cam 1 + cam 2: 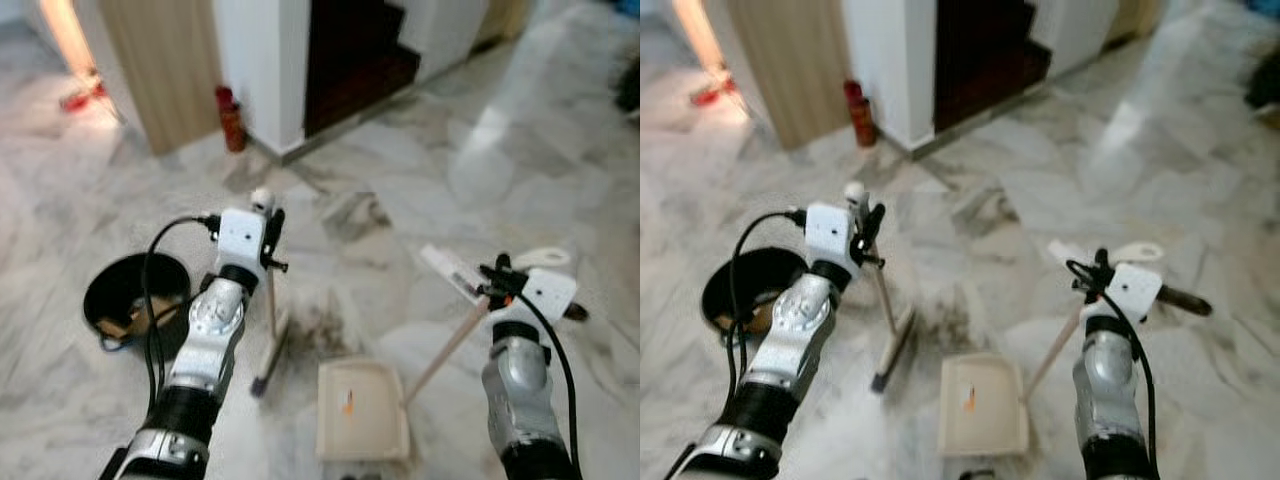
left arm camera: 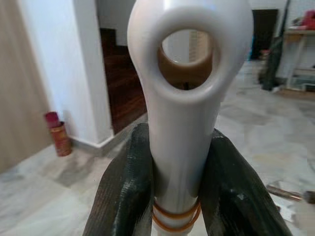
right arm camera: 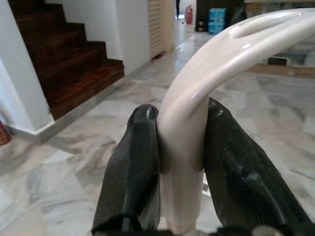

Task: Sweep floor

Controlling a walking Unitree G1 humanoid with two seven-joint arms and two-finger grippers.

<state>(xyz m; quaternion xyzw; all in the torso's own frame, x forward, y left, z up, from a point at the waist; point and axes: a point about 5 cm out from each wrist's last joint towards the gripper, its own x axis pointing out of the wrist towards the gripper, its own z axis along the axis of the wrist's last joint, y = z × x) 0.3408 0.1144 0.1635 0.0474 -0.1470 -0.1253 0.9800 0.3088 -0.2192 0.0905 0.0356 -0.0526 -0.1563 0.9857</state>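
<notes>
Cream dustpan (image 1: 362,408) lies on the marble floor (image 1: 480,150), its handle clamped by the right gripper (image 3: 181,162). Left of the dustpan, the left gripper (image 2: 179,187) clamps a white-handled broom (image 1: 268,345); black bin (image 1: 125,292) farther left.

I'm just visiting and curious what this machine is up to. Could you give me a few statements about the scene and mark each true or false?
1. The left gripper holds the broom by its white handle. True.
2. The dustpan lies on the floor between the two arms. True.
3. The right gripper has open, empty jaws. False: they are shut on the dustpan's handle.
4. The black bin stands on the robot's right. False: it is on its left.
5. A red canister stands by the white wall corner. True.
</notes>
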